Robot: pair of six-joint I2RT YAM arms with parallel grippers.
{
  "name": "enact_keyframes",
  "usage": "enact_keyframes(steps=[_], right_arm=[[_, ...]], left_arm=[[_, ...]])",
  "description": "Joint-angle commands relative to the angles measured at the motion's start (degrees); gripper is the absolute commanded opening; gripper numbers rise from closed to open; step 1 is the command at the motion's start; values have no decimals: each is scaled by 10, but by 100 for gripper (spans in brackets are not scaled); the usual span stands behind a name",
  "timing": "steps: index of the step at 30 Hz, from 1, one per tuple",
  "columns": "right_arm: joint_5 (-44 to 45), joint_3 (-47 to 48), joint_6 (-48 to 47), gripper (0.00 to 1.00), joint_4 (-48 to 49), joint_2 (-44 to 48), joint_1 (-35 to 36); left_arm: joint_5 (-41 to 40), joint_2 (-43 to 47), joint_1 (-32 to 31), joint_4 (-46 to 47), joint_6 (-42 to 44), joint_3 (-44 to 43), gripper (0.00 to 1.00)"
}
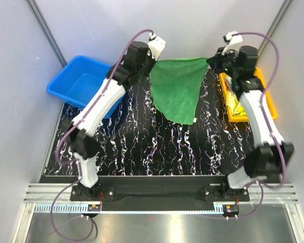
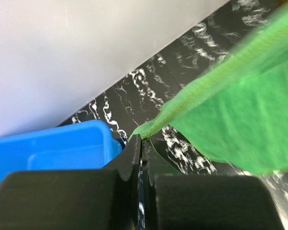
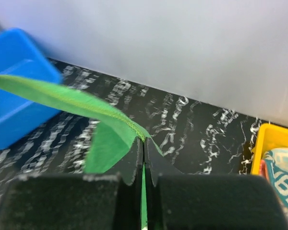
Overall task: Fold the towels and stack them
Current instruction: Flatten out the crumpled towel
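Black marbled tabletop (image 1: 157, 147) under me, plain green square towel (image 1: 178, 91) hanging upper centre, my left claw (image 2: 141, 140) and right claw (image 3: 144, 142) each pinching a top corner. Spreading step, I reckon; next, lay it flat.

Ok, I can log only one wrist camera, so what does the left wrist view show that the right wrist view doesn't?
Only left wrist: the left hand shut on a corner of the green towel. Only right wrist: the right hand shut on another corner, plus a yellow bin holding a teal lettered towel. Both: the green towel stretched above the marbled table, and the blue bin.
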State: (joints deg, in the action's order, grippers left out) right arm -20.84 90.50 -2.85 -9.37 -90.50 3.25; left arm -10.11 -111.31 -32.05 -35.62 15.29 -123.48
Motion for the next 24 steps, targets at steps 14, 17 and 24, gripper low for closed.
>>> enact_keyframes(steps=[14, 17, 24], right_arm=[[-130, -64, 133, 0, -116, 491, -3], [-148, -43, 163, 0, -118, 502, -3], [-85, -59, 129, 0, -106, 479, -3]], left_arm=[[-270, 363, -411, -175, 14, 31, 0], [-311, 329, -468, -229, 7, -66, 0], [-333, 340, -457, -128, 71, -8, 0]])
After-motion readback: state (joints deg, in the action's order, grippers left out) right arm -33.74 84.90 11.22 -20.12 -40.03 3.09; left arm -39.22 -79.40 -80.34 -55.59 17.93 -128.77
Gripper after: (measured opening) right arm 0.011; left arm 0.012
